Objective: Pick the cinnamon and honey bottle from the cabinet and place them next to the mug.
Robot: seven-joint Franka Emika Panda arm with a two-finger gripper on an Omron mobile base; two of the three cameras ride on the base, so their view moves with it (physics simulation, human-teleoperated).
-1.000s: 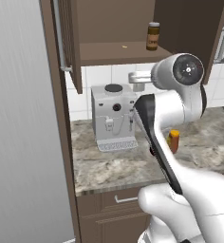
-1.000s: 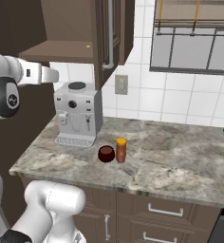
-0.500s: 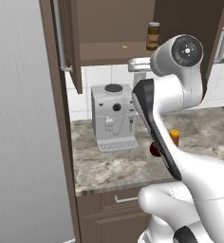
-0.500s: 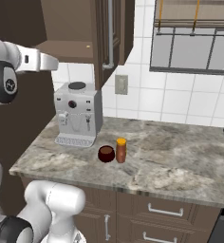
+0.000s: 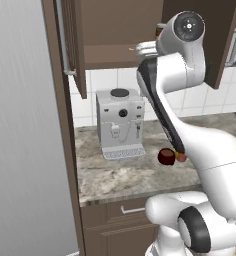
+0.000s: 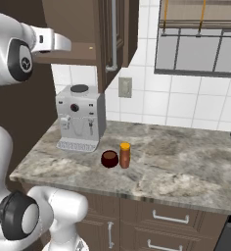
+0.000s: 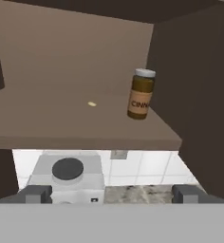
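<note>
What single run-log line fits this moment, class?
gripper: open, empty, at cabinet | cinnamon: upright on shelf | honey bottle: on counter beside mug

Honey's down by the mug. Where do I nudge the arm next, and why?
Probably raise the tool a little and ease it forward toward the cinnamon. The jar stands upright on the cabinet shelf, ahead and off to the right in the hand view; the open fingers sit below the shelf's front edge. The honey bottle already stands beside the mug.
</note>
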